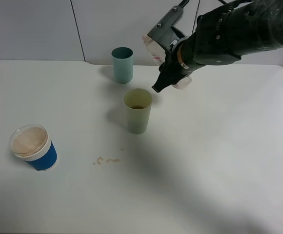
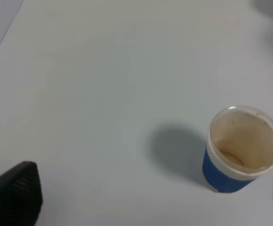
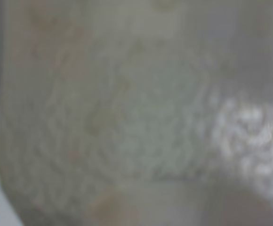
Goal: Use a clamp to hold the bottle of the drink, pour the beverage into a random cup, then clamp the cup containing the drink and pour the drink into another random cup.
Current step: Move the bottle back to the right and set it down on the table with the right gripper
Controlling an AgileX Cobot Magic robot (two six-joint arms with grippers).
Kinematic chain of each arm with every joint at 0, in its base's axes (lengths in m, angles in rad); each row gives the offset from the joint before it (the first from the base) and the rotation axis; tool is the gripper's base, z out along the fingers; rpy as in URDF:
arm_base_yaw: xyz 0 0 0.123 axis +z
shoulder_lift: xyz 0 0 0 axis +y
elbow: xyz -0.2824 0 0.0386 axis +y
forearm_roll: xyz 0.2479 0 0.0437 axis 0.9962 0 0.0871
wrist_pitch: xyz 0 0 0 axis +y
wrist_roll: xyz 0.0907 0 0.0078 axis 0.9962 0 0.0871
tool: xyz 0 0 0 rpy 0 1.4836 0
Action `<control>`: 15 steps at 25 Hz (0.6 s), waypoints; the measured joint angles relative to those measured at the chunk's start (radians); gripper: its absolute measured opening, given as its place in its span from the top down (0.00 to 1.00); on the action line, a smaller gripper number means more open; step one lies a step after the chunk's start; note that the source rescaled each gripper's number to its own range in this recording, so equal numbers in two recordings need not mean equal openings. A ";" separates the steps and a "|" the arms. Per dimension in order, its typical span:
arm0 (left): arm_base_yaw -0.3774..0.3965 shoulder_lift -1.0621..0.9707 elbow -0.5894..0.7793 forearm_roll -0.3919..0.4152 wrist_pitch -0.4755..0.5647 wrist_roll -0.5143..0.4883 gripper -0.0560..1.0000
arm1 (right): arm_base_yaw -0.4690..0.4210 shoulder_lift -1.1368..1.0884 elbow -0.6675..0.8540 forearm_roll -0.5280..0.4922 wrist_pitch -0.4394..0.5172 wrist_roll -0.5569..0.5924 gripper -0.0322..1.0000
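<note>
My right gripper (image 1: 173, 68) is shut on a clear drink bottle (image 1: 152, 50) and holds it tilted in the air, up and to the right of an olive-green cup (image 1: 137, 111). That cup stands upright with a little dark drink in its bottom. A teal cup (image 1: 122, 65) stands behind it. A blue cup with a white rim (image 1: 33, 147) stands at the left front. The blurred bottle (image 3: 127, 117) fills the right wrist view. My left gripper (image 2: 148, 197) is open and empty, above the table, with the blue cup (image 2: 240, 150) just inside its right finger.
A small brownish spill (image 1: 107, 160) lies on the white table (image 1: 219, 161) in front of the olive-green cup. A grey wall stands behind the table's far edge.
</note>
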 joint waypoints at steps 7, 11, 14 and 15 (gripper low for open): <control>0.000 0.000 0.000 0.000 0.000 0.000 0.00 | -0.115 -0.001 0.073 0.062 -0.183 0.007 0.97; 0.000 0.000 0.000 0.000 0.000 0.000 0.00 | -0.168 -0.001 0.169 0.076 -0.299 0.007 0.97; 0.000 0.000 0.000 0.000 0.000 0.000 0.00 | -0.192 -0.001 0.199 0.076 -0.330 0.007 0.97; 0.000 0.000 0.000 0.000 0.000 0.000 0.00 | -0.197 -0.001 0.200 0.076 -0.337 0.007 0.97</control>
